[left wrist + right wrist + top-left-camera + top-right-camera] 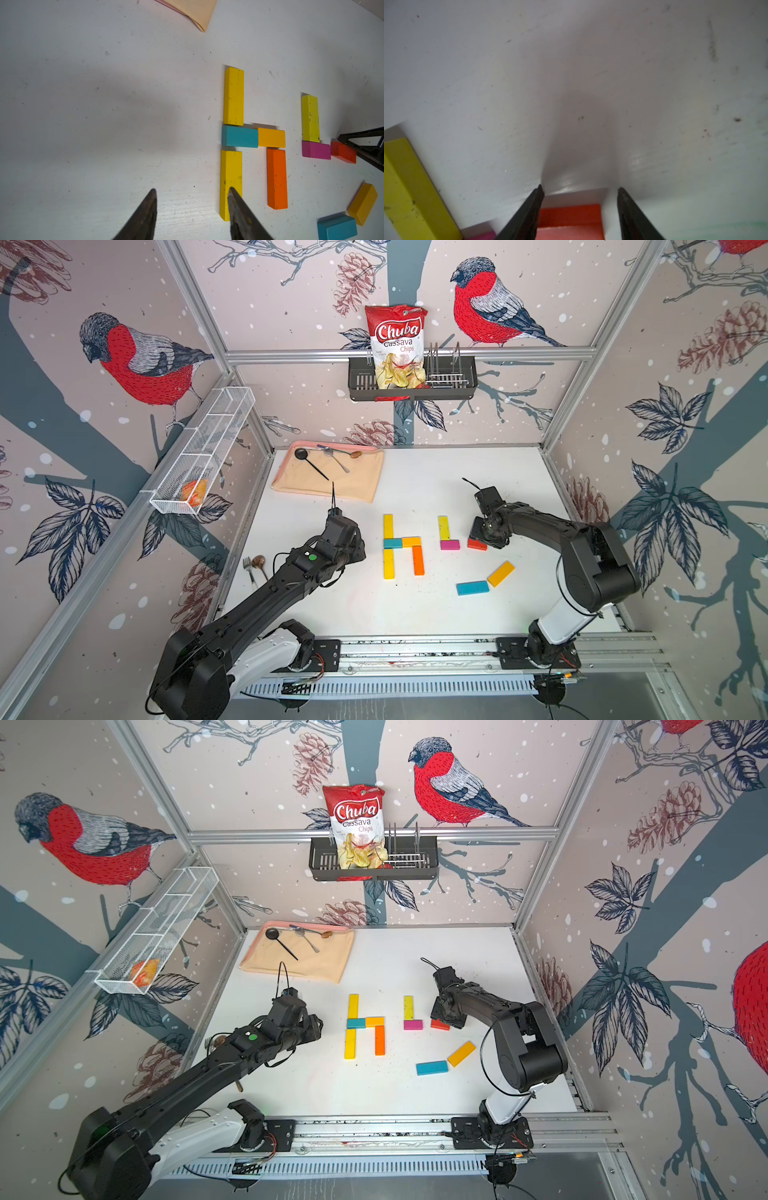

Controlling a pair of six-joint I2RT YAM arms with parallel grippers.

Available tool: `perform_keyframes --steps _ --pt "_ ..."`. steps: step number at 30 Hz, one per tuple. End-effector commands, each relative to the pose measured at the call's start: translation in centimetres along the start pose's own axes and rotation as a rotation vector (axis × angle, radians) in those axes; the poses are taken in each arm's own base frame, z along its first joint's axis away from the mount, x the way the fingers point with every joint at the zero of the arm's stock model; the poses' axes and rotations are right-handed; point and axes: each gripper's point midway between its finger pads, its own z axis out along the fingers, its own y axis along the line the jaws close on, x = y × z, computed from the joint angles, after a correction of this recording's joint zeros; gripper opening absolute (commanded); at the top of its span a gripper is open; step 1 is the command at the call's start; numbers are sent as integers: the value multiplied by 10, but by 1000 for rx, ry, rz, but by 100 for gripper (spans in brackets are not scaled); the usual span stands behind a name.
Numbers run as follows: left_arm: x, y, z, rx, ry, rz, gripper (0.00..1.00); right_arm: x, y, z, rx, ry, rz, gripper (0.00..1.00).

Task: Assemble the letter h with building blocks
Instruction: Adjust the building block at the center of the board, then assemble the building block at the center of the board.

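Item: flat red matte plank (571, 220), lying on white tabletop (415, 614), just beside flat magenta plank (450, 544).
R gripper (580, 189): jaws apart, straddling red plank, not clamped.
L gripper (191, 190): jaws apart, empty.
Risk: a finger catches red plank on lift-off, skews it, shoves magenta plank.

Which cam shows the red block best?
Left wrist: the red block lies nearly whole beside the magenta block. Right wrist shows only its end, cropped, inside the open right hand. In both top views that hand covers part of the block.
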Motion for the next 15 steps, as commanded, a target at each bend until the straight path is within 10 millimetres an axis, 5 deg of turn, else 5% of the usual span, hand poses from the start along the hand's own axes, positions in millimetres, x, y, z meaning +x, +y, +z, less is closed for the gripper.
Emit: perform_keyframes --steps 1,15 --pt "-4 -1 0 5 -15 6 54 3 1 -1 29 -3 -26 58" --pt "0 2 1 -2 -12 7 54 0 7 -11 -29 -26 21 60"
